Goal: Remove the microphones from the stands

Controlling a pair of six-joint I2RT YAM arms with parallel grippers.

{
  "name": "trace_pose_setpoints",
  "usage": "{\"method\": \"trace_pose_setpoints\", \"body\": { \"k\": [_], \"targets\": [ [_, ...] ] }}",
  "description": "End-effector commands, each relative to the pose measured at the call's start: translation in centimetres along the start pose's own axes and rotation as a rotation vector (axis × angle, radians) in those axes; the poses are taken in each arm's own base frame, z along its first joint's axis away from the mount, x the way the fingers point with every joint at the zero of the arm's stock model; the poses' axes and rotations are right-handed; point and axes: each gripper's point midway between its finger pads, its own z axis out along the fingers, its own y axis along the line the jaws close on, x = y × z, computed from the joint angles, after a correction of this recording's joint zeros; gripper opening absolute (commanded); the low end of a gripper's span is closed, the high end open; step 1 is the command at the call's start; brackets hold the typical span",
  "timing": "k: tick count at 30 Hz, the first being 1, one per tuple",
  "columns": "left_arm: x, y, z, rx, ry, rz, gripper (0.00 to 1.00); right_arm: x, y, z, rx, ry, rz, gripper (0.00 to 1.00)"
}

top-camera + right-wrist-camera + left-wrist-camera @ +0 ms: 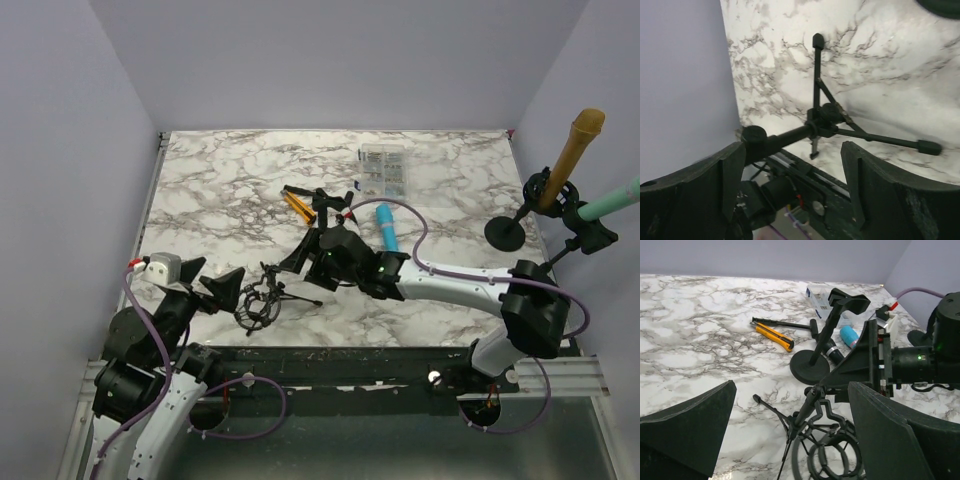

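A small black tripod stand with a round shock mount lies near the table's front edge. In the left wrist view the mount ring holds nothing. A blue microphone lies loose on the marble and also shows in the left wrist view. My left gripper is open, with the mount below and to the right of its fingers. My right gripper is open, and the stand's stem lies between its fingers without contact.
A round-base stand with an empty clip stands behind the tripod. An orange utility knife and a clear parts box lie further back. At the right edge, another round base stands by a tan microphone and a teal one on stands.
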Motion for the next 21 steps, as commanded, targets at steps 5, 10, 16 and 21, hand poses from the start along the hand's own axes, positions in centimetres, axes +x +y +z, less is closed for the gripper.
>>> {"method": "trace_pose_setpoints", "body": {
  "k": [5, 10, 16, 21],
  "targets": [
    [0.8, -0.2, 1.0, 0.015, 0.042, 0.004, 0.98, -1.9, -1.8, -3.7, -0.033, -0.095, -0.414, 0.96],
    [1.0, 0.1, 1.3, -0.007, 0.056, 0.003, 0.99, -0.8, -4.6, -3.0, -0.020, -0.051, -0.571, 0.85],
    [1.0, 1.0, 1.2, -0.057, 0.053, 0.000, 0.99, 0.1, -8.0, -1.8, -0.006, -0.020, -0.752, 0.71],
    [1.2, 1.5, 1.4, -0.085, 0.065, -0.001, 0.99, 2.0, -8.6, -0.1, -0.094, 0.026, -0.929, 0.63]
  ]
}}
